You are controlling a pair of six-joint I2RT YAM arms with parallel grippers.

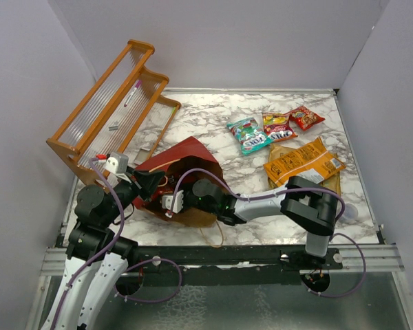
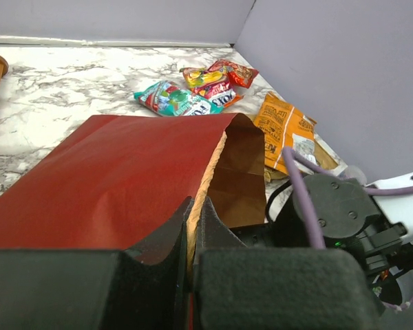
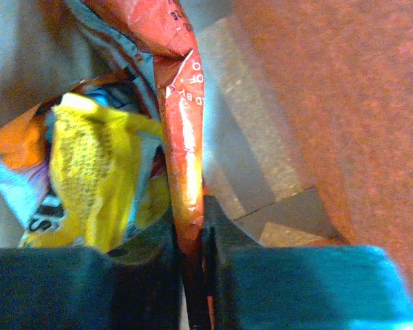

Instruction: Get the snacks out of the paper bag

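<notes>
- Top view: the paper bag [image 1: 186, 165] lies on its side on the worktop [image 1: 206, 110]. A teal packet [image 1: 248, 135], a red packet [image 1: 307, 117] and the orange chip bag [image 1: 304, 162] are already out.
- Left wrist: the left fingers [image 2: 162, 240] are clenched on the bag's rim.
- Right wrist: inside the bag, the right fingers [image 3: 148, 261] pinch an orange-red packet [image 3: 182, 137]. A yellow packet [image 3: 96, 172] lies beside it, still to be taken out.

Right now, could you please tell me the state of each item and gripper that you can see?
paper bag: lying on its side, mouth open
left gripper: shut on the bag's rim
right gripper: inside the bag, shut on the orange-red packet
orange-red packet: inside the bag, pinched at its edge
yellow packet: inside the bag, loose
teal packet: outside the bag, lying flat
orange chip bag: outside, lying flat
</notes>
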